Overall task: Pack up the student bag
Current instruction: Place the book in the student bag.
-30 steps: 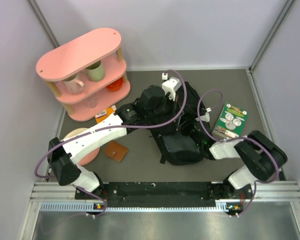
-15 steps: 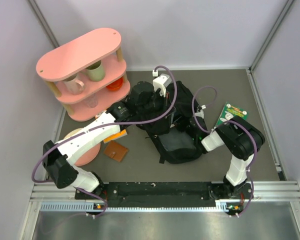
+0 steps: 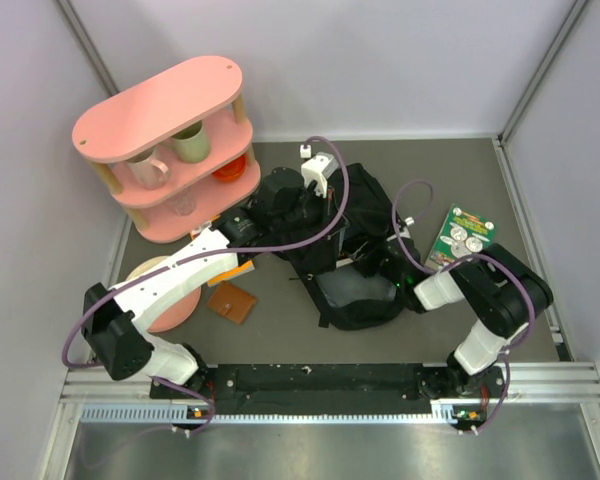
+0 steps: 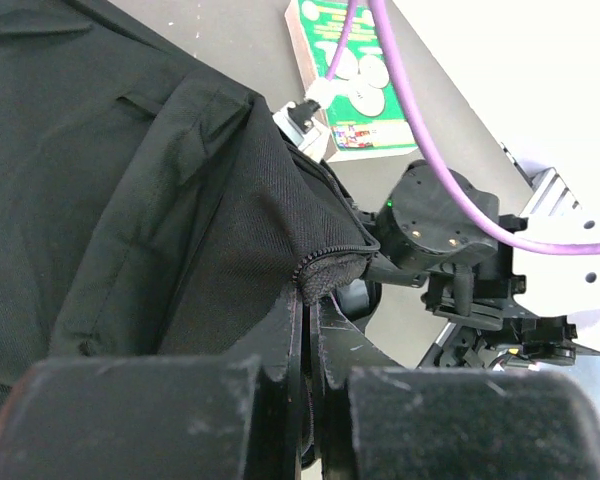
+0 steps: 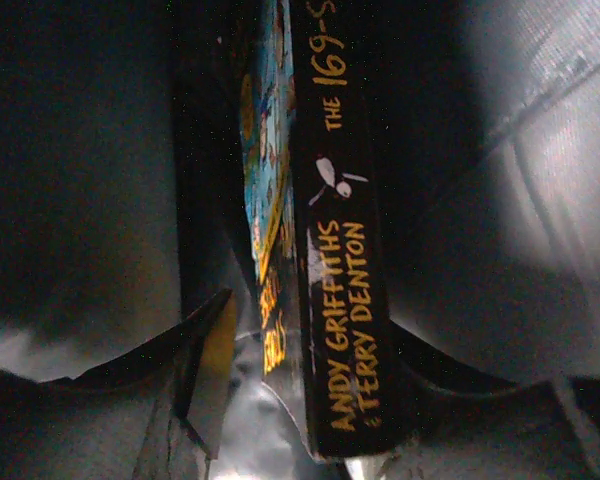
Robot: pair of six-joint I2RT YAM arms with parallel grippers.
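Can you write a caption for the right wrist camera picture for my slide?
A black-spined paperback book by Andy Griffiths and Terry Denton, inside the black fabric backpack.

**Top view:** bright, even overhead light. The grey table and pale walls carry only soft, short shadows, while the large black fabric backpack loses detail in its folds.

**Left wrist view:** well lit, with the backpack weave sharp. The left gripper at the near edge is out of focus.

**Right wrist view:** dim, with light entering from the right. The yellow lettering on a black book spine is legible, and the left side lies in deep shadow.
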